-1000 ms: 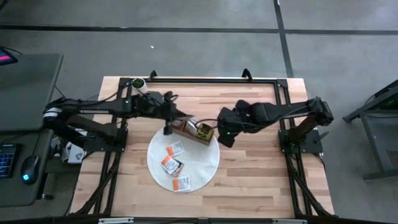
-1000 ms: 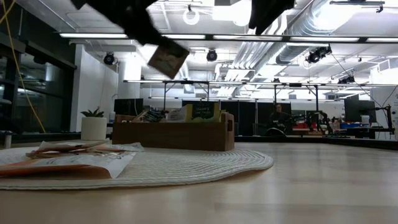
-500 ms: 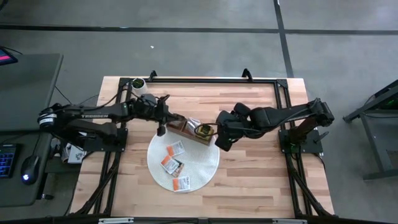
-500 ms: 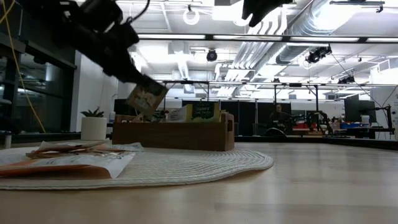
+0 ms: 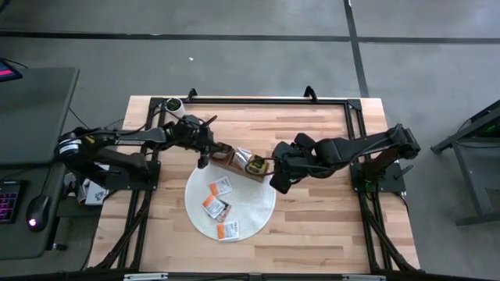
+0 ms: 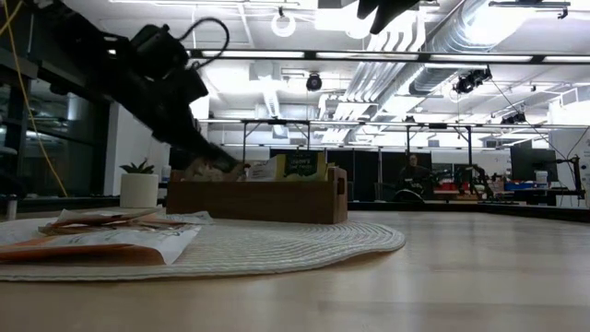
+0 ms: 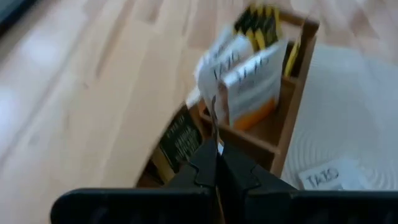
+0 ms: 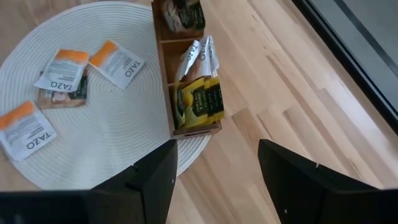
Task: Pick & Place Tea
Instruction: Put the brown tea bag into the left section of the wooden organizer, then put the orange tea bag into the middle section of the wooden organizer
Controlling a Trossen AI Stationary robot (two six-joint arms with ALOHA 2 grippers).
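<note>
A brown wooden tray (image 5: 241,165) with three compartments stands on the far edge of a round white woven mat (image 5: 230,204). Its compartments hold dark (image 8: 183,15), white (image 8: 199,56) and yellow (image 8: 199,102) tea packets. Several orange-and-white packets (image 8: 62,71) lie flat on the mat. My left gripper (image 6: 205,159) is shut on one packet (image 6: 219,170) at the tray's left end compartment. My right gripper (image 8: 214,180) hangs open above the mat's right edge, beside the tray's right end, holding nothing. My left gripper pinches the tea packet between its two shut fingers (image 7: 205,168); the wrist view shows the packet edge-on as a thin strip (image 7: 214,118) running out from the fingertips. The fingers slant down from the table's left. The packet's lower end dips to the tray's left compartment; whether it touches the tray I cannot tell.
A small white pot with a plant (image 5: 173,104) stands at the table's far left corner. Black frame rails (image 5: 266,100) run along the table's far edge and sides. Bare wood (image 5: 328,218) lies right of the mat.
My left gripper has come down with the packet, from well above the tray to the rim of its left end compartment, tipping further toward the tray. It has stayed shut on the packet throughout.
</note>
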